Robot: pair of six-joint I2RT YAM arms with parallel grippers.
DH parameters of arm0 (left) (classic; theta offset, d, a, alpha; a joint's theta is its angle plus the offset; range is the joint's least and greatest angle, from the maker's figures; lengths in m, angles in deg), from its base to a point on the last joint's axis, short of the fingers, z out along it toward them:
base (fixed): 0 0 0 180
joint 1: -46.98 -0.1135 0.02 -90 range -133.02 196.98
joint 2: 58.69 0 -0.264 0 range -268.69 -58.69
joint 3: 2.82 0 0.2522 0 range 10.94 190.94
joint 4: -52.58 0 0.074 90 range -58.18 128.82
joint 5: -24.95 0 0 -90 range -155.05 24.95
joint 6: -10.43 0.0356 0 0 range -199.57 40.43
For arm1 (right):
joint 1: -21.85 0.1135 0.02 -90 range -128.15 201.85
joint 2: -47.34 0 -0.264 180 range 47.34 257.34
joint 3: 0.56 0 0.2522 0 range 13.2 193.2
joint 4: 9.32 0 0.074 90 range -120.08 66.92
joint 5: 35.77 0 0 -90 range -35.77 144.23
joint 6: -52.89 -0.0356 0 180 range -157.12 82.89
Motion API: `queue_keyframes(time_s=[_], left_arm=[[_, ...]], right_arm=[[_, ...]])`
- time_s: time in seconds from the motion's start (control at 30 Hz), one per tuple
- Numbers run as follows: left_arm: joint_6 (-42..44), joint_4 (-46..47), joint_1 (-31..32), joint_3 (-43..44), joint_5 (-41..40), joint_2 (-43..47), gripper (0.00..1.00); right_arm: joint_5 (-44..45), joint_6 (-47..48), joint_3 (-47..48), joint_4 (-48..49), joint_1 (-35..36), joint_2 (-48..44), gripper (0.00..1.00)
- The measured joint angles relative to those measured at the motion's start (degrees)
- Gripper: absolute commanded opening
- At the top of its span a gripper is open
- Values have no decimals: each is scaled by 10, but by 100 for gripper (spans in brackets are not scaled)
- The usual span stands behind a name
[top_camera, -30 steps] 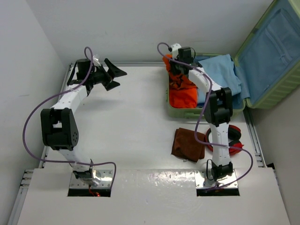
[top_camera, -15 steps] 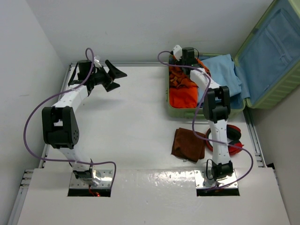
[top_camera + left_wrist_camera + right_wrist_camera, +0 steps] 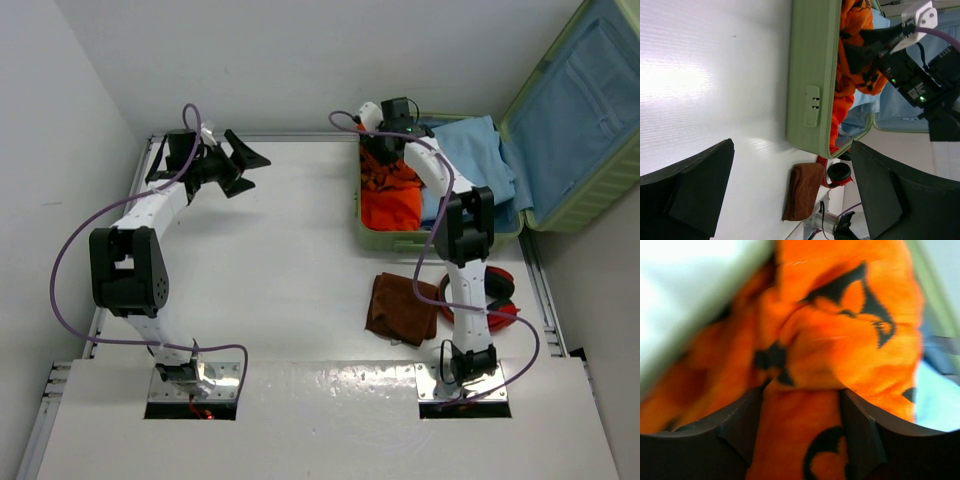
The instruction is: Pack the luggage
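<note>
The luggage (image 3: 385, 240) lies open at the back right, its lid (image 3: 585, 110) with pale blue lining raised. An orange cloth with black print (image 3: 390, 205) and a light blue cloth (image 3: 475, 150) lie inside. My right gripper (image 3: 380, 155) is down in the back left corner of the case. In the right wrist view its jaws (image 3: 800, 405) are part open, with the orange cloth (image 3: 840, 330) between them. My left gripper (image 3: 250, 163) is open and empty at the back left. It faces the case's green wall (image 3: 810, 75).
A folded brown cloth (image 3: 402, 308) lies on the table in front of the luggage, and red and black headphones (image 3: 500, 295) lie to its right by the right arm. Both also show in the left wrist view, the cloth (image 3: 802, 190) and the headphones (image 3: 839, 171). White walls stand behind and to the left.
My right gripper has shifted about over the back left of the case, and the orange cloth it had lifted over the rim has dropped lower. The left arm has barely moved.
</note>
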Motion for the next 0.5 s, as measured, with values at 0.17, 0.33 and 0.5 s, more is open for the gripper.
queue_keyframes(time_s=[0.17, 0.33, 0.5], left_arm=[[0, -2, 0, 0, 0, 0, 100], [1, -3, 0, 0, 2, 0, 100], [2, -3, 0, 0, 8, 0, 100]], right_arm=[[-61, -33, 53, -127, 22, -2, 64], [-98, -69, 30, -154, 23, -37, 52], [-140, -158, -13, -90, -5, -122, 42]])
